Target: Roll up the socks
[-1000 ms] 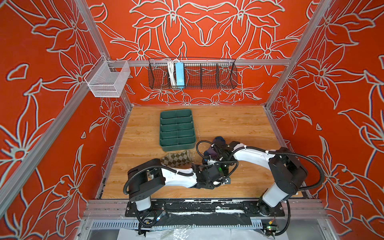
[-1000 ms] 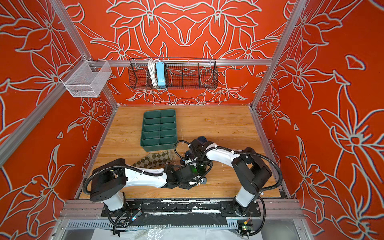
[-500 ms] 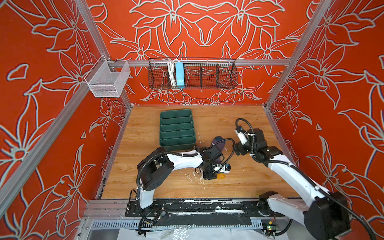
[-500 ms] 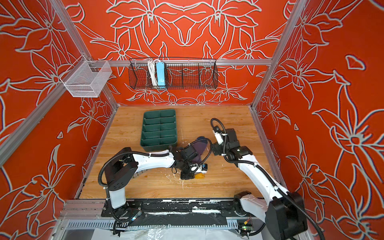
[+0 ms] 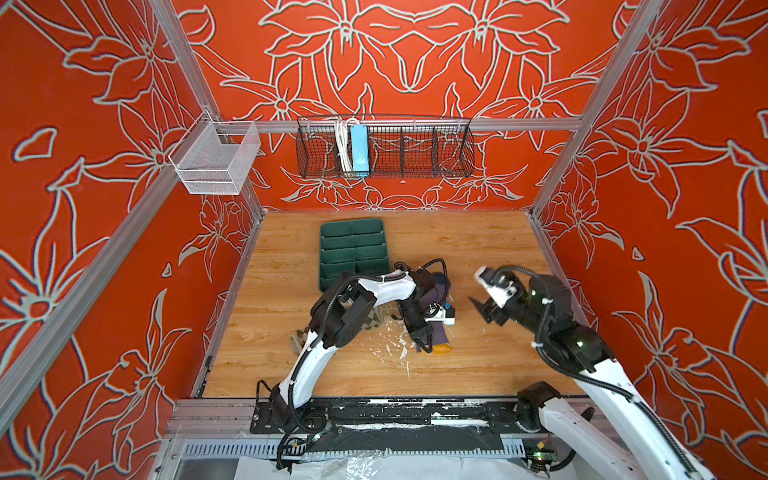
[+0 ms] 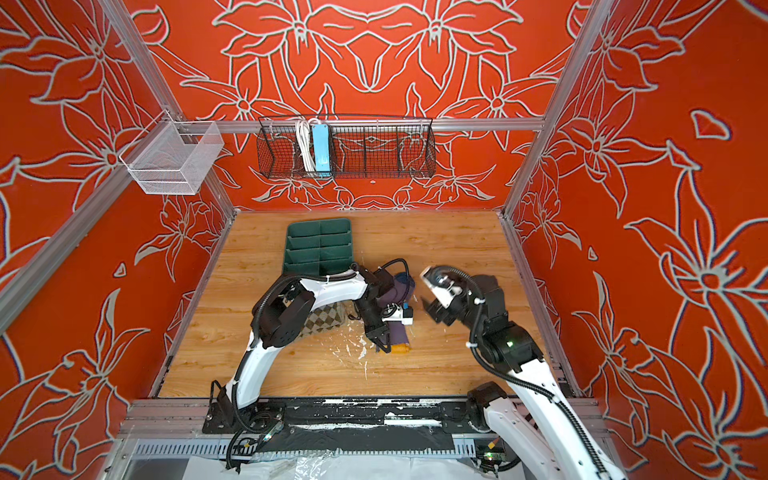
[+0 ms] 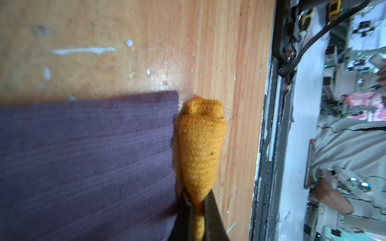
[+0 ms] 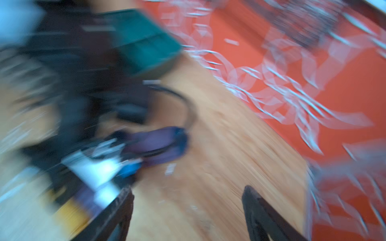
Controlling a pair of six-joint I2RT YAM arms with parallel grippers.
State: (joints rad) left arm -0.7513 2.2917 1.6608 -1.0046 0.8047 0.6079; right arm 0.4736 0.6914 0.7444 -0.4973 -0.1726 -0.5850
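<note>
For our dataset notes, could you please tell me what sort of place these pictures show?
Most likely a robot test cell in a lab, not a home: a wooden table boxed in by an aluminium frame and flower-print walls, with two robot arms mounted at its front edge.

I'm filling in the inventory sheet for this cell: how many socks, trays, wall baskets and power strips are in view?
Socks: 3 (purple sock, argyle sock, yellow sock)
Trays: 1 (green tray)
Wall baskets: 2 (white mesh basket, black wire basket)
Power strips: 1 (blue power strip)
Total: 7
</note>
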